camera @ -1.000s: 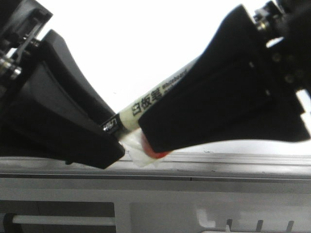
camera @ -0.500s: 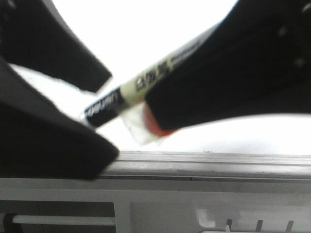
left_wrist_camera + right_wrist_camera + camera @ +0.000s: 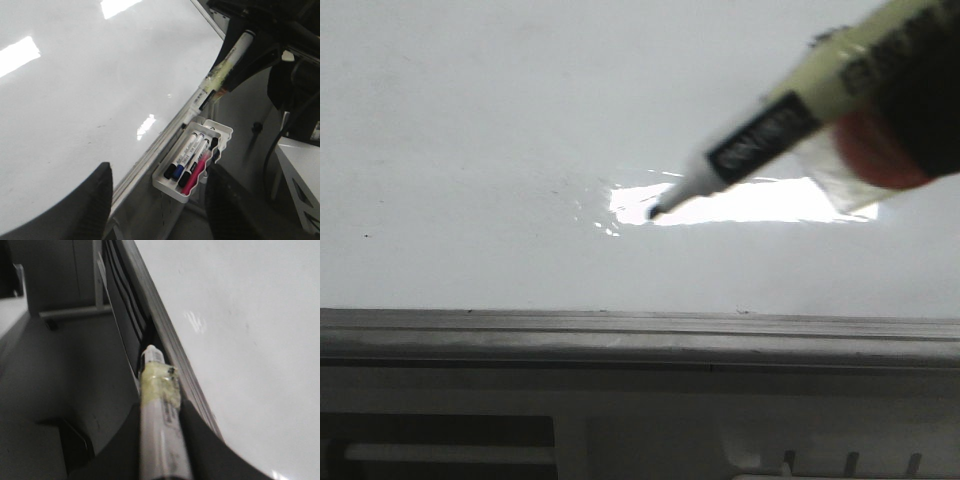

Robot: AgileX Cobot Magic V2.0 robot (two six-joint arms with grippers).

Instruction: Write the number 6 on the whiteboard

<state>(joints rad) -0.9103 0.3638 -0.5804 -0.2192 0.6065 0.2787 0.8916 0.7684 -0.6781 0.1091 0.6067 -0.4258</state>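
The whiteboard is glossy white with a bright glare streak and a grey frame edge along the bottom. I see no number 6 on it. My right gripper is shut on a whiteboard marker that points down-left. The marker's bare dark tip sits over the glare streak; I cannot tell whether it touches the board. The right wrist view shows the marker clamped between the fingers of the right gripper. My left gripper is open and empty, below the board's lower edge.
A white tray hangs under the board's frame and holds several markers, among them black, blue and pink ones. The right arm with the marker shows beyond the tray. Cables and a white stand are off to the side.
The left gripper, which was at the marker's cap end, has pulled away and left the front view. The marker's tip is now bare. The right gripper has moved up and right.
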